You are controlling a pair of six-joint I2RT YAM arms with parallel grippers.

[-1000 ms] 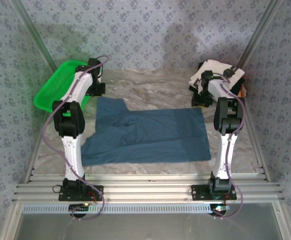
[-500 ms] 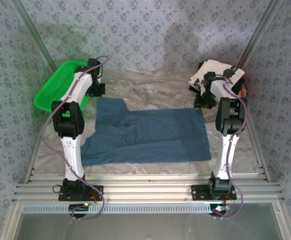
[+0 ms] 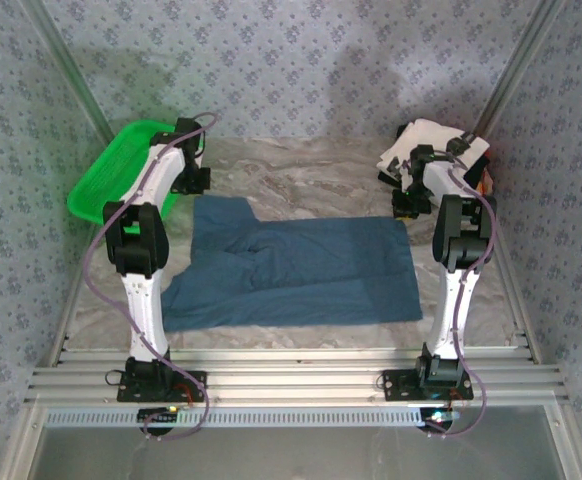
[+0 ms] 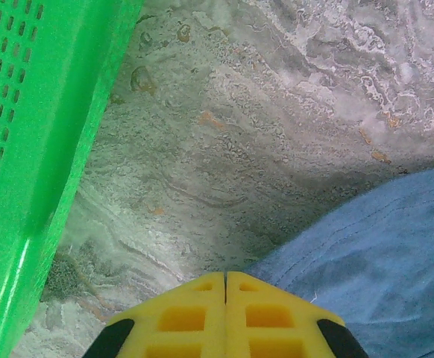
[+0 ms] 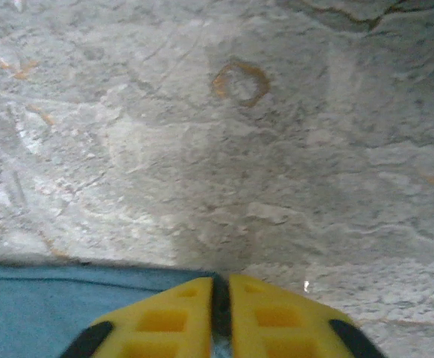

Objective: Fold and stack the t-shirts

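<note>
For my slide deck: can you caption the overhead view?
Two robot arms reach the far corners of a blue t-shirt spread on a marble table, green basket left, folded shirts right.

On table (image 3: 311,165), spread t-shirt (image 3: 291,270) lies mid. Basket (image 3: 111,180) at far-L edge; folded stack (image 3: 433,143) in far-R corner. L gripper (image 3: 193,183) btwn basket & shirt's far-L corner. R gripper (image 3: 403,203) at shirt's far-R corner, just before stack.

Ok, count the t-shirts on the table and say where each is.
2 can be told apart: a blue t-shirt spread out in the middle of the table, and a folded white t-shirt with black patches at the far right corner. More may lie hidden under it.
</note>
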